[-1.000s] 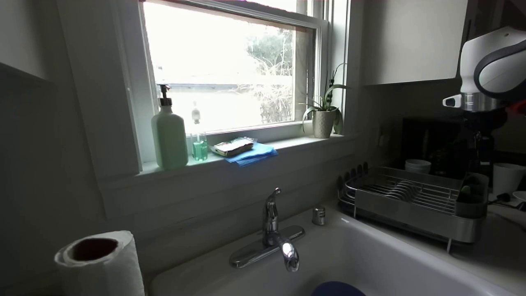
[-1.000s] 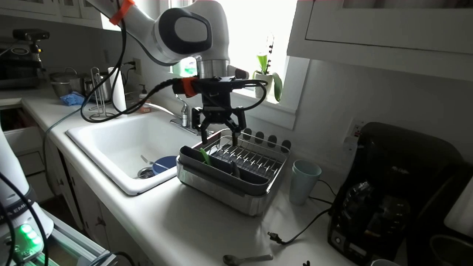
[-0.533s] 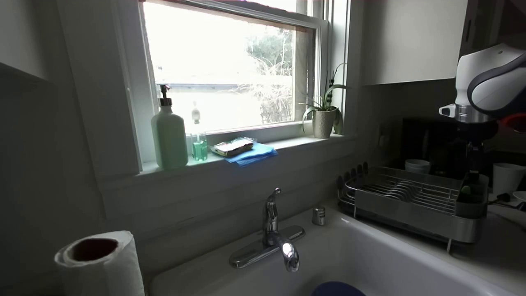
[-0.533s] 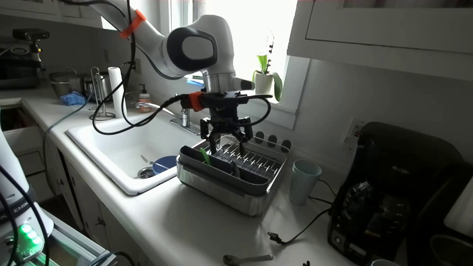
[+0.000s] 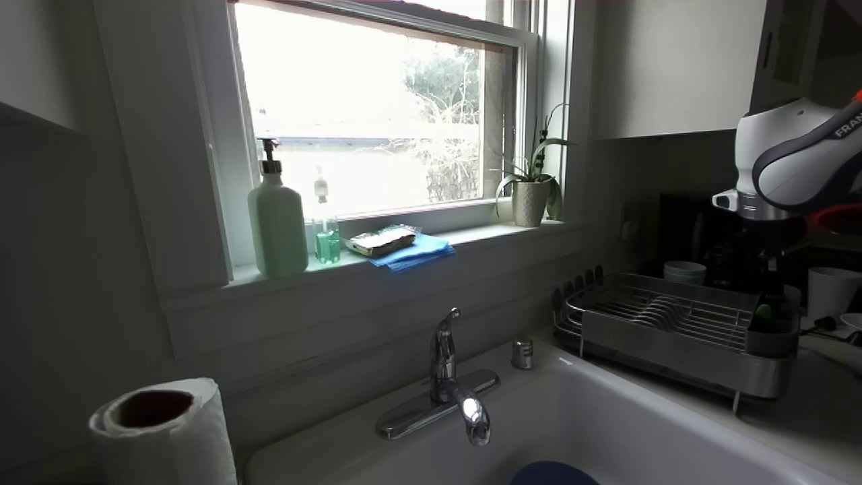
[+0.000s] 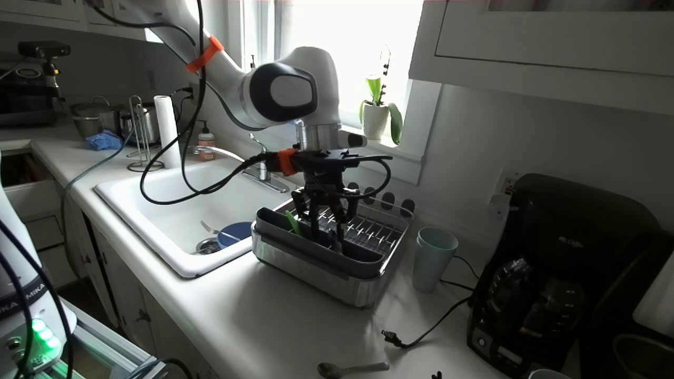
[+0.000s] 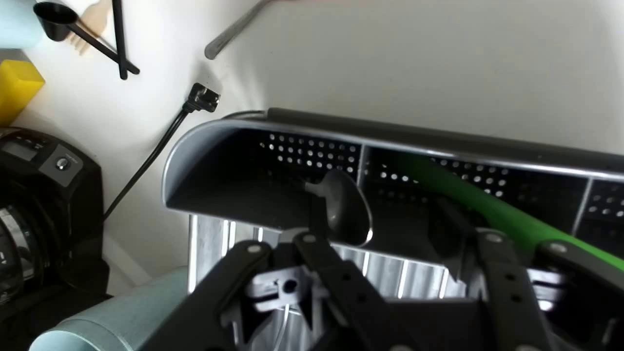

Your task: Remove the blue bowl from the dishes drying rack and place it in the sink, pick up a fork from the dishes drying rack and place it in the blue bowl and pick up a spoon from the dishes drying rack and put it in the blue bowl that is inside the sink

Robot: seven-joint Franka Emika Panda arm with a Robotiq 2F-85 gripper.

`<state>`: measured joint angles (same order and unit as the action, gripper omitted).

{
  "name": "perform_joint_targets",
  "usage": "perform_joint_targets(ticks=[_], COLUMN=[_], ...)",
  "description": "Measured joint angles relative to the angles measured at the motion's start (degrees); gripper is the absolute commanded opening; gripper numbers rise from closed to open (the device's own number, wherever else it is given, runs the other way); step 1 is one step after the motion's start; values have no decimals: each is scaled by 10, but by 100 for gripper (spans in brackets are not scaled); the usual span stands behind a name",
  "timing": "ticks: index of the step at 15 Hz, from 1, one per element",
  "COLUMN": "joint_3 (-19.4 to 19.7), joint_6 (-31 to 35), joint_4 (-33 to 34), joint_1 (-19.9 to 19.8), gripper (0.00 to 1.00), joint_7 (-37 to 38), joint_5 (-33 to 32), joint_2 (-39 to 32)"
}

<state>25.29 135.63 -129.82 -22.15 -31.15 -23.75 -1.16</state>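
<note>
Gripper (image 6: 327, 237) is hanging at the grey cutlery holder (image 6: 284, 237) of the dishes drying rack (image 6: 316, 276), 2 fingers standing spread; in wrist view a spoon (image 7: 345, 207) is standing head up between them, nearer 1 finger, can't tell if touching; green utensil (image 7: 492, 209) is leaning there too; blue bowl (image 6: 235, 230) is sitting in the sink (image 6: 174, 200), fork (image 6: 209, 227) poking over its rim; 2nd spoon (image 6: 358, 369) is lying on counter (image 6: 263, 310)

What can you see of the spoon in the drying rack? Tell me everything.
The spoon looks like gray metal, with a shiny rounded head and narrow neck. It stands tilted, head up, in the gray holder at one side of the rack; its handle is lost in shadow. The open tool is close by; I can't tell if they touch.
</note>
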Motion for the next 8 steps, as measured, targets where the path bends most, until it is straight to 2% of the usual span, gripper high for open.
perform_joint_targets(ticks=[3, 4, 8], joint_3=[0, 0, 2], joint_6=[1, 1, 0], joint_4=[8, 12, 29], joint_1=[-4, -6, -19], gripper=[5, 1, 1], joint_7=[0, -1, -9], joint_5=[0, 0, 0], joint_2=[-8, -9, -9])
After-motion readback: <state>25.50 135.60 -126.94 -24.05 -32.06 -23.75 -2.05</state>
